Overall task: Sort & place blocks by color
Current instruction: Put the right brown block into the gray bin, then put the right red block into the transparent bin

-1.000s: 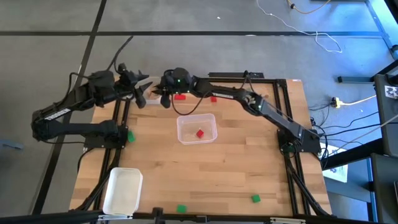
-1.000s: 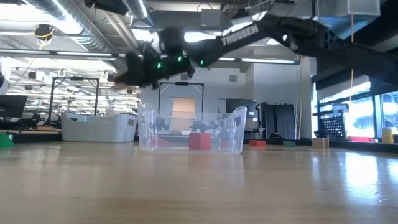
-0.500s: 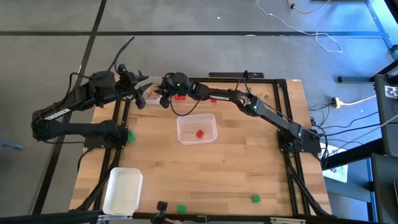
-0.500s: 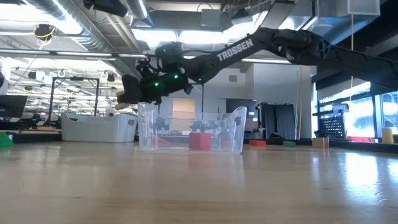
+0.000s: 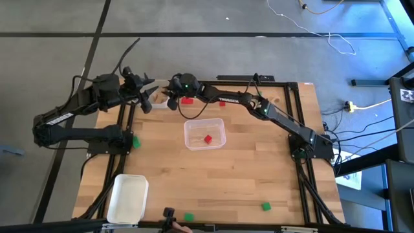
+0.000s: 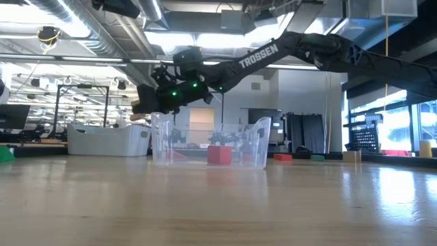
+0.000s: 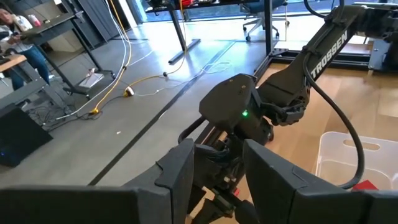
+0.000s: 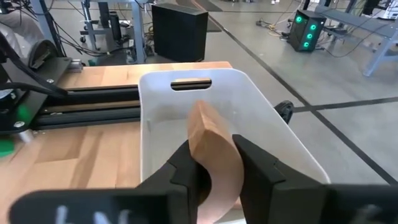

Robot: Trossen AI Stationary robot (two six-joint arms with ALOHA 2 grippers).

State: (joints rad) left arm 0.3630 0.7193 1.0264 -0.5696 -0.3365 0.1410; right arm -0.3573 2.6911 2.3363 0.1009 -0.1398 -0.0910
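My right gripper (image 8: pixel 214 163) reaches across to the table's far left and is shut on a tan wooden block (image 8: pixel 208 140). It hovers over a white tray (image 8: pixel 163 118) with a slot handle, which stands at the far left (image 5: pixel 157 104). In the low view the gripper (image 6: pixel 145 104) hangs just above that tray (image 6: pixel 109 140). A red block (image 5: pixel 207 138) lies in the clear tray (image 5: pixel 220 123). Two red blocks (image 5: pixel 187 100) (image 5: pixel 222 103) lie on the table behind it. My left gripper (image 5: pixel 147 97) waits open, raised at the far left, holding nothing. My right gripper pinches the tan block by its two side faces (image 8: pixel 200 149) between its two fingers. The fingers come nearly level from the table's right, tipped slightly down. The block sticks out past the fingertips, lifted clear above the white tray's inside.
Green blocks lie at the left edge (image 5: pixel 136 141) and along the near edge (image 5: pixel 188 217) (image 5: pixel 265 206). A second white tray (image 5: pixel 127 197) stands at the near left. The two grippers are close together at the far left.
My right gripper has come down with the tan block toward the white tray at the far left and tipped slightly. The block stays between its fingers.
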